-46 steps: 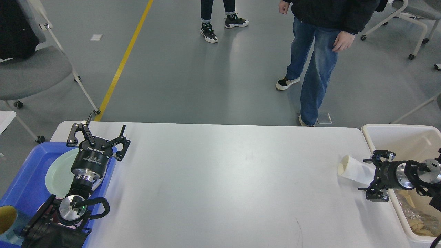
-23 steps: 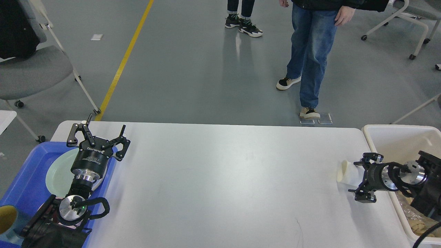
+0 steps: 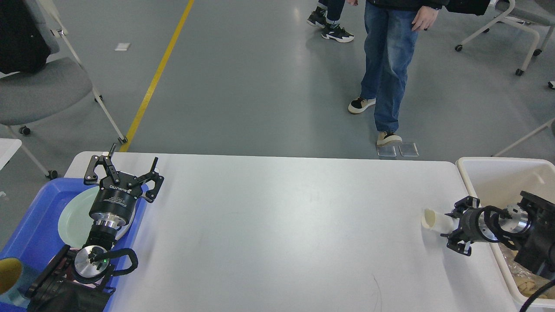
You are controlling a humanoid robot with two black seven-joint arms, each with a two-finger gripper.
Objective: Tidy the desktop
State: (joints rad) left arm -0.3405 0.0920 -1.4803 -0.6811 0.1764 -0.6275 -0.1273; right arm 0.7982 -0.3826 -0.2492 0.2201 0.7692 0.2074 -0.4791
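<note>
Head view: the wide matte white-grey desktop (image 3: 277, 225) fills the foreground. At its right edge, beside a cream-white plastic bin (image 3: 470, 173), the right gripper (image 3: 454, 225) grasps a white paper cup (image 3: 433, 219) lying on its side. The left gripper (image 3: 123, 170) hangs spread open above a blue plastic tray (image 3: 34, 225) holding a pale green plate (image 3: 73, 219).
</note>
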